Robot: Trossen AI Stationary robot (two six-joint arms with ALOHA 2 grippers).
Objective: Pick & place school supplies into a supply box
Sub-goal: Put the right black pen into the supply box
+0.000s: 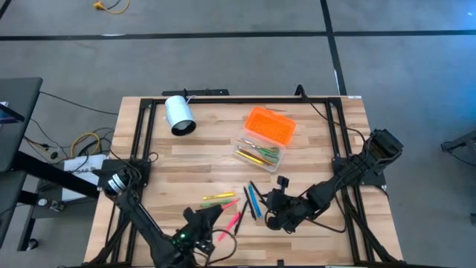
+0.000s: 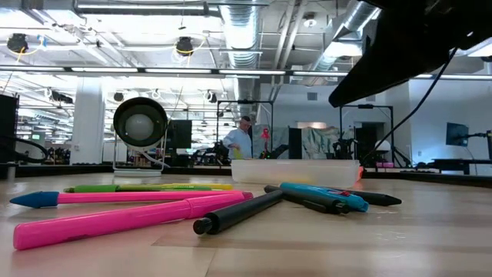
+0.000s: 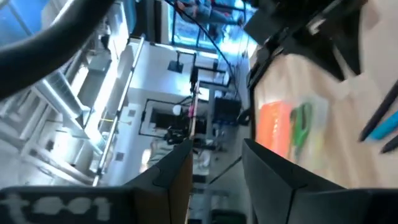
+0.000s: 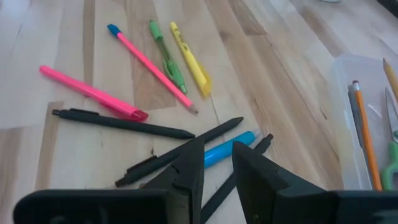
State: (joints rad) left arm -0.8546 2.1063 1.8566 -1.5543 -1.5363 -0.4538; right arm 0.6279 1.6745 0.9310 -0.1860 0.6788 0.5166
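The supply box lies open with its orange lid (image 1: 271, 125) beside the clear base (image 1: 259, 154). The base holds pencils and green-handled scissors (image 3: 303, 121). Loose on the table lie a yellow marker (image 4: 191, 60), a green pen (image 4: 166, 56), a pink pencil (image 4: 151, 64), a pink pen (image 4: 93, 93), a blue pen (image 4: 229, 150) and black pens (image 4: 124, 123). My right gripper (image 4: 217, 171) is open above the blue and black pens, touching nothing. My left gripper (image 3: 214, 180) is open near the table's near edge (image 1: 210, 216), tipped toward the box and holding nothing.
A white lamp stands at the far left of the table, its open end facing the low camera (image 2: 140, 121). A dark frame (image 1: 141, 134) runs along the table's sides. A person stands far off in the room (image 2: 242, 138).
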